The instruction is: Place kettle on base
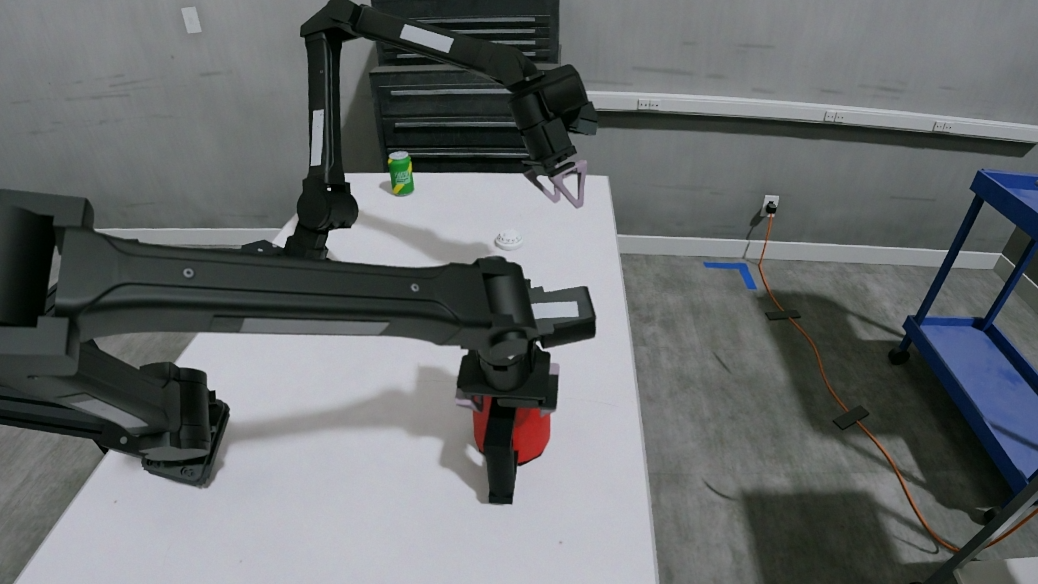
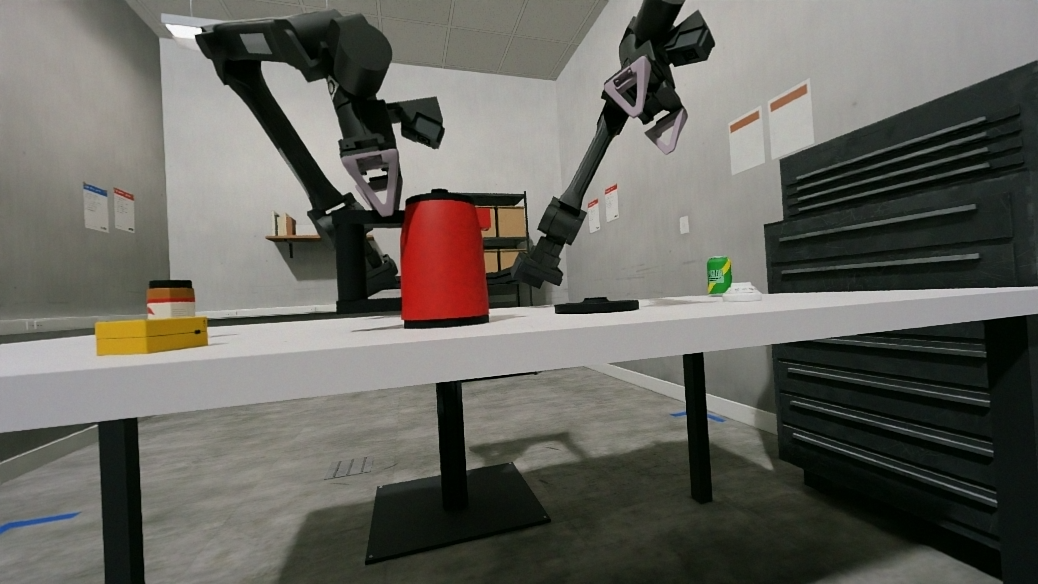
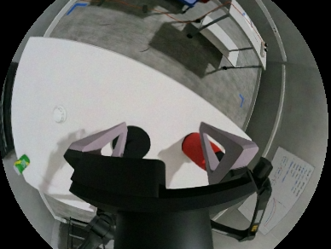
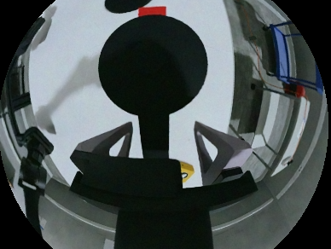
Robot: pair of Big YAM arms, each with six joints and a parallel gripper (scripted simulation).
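The red kettle (image 1: 533, 435) (image 2: 444, 261) (image 3: 194, 147) stands upright on the table, its black lid (image 4: 153, 64) and black handle (image 1: 500, 472) (image 4: 154, 136) showing. The flat black round base (image 2: 596, 306) (image 3: 138, 142) (image 4: 128, 3) lies apart from it, on the spout side; the right arm hides it in the top view. The base's stud is a small bump on top; the kettle's underside ring is hidden. My right gripper (image 2: 384, 210) (image 4: 163, 124) is open at about handle-top height, the handle between its fingers with gaps. My left gripper (image 1: 568, 201) (image 2: 652, 133) (image 3: 163, 125) is open and empty, high above the table.
A green can (image 1: 401, 174) (image 2: 719, 276) (image 3: 21, 164) and a white round disc (image 1: 508, 239) (image 2: 741, 292) (image 3: 60, 113) are beyond the base. A yellow box (image 2: 148, 335) (image 4: 186, 171) and an orange-and-white jar (image 2: 171, 301) lie on the kettle's handle side.
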